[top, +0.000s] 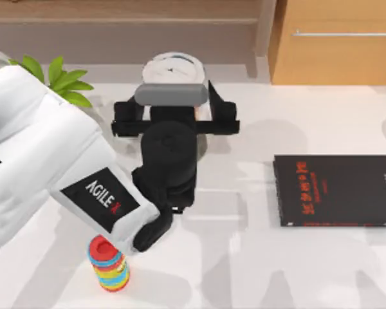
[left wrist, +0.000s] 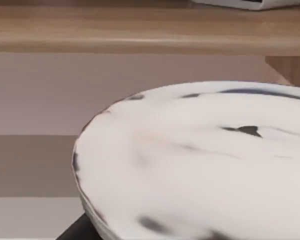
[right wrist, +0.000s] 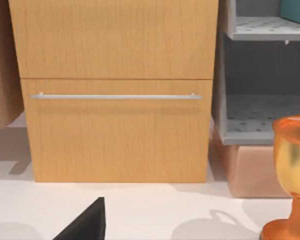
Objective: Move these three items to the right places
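Tall round white-topped container was held in the left pincer (top: 174, 71); black book (top: 334, 190) carried nothing, so placing looked undone.

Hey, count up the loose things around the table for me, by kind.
Black book: 1
Stacked ring toy: 1
White-topped round container: 1
Green plant: 1
Gold trophy cup: 1
Total: 5

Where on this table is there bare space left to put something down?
Bare white tabletop runs along the near edge between the striped ring stack and the black book, and again between the left arm and that book. The far-left side is crowded: plant and the white arm.
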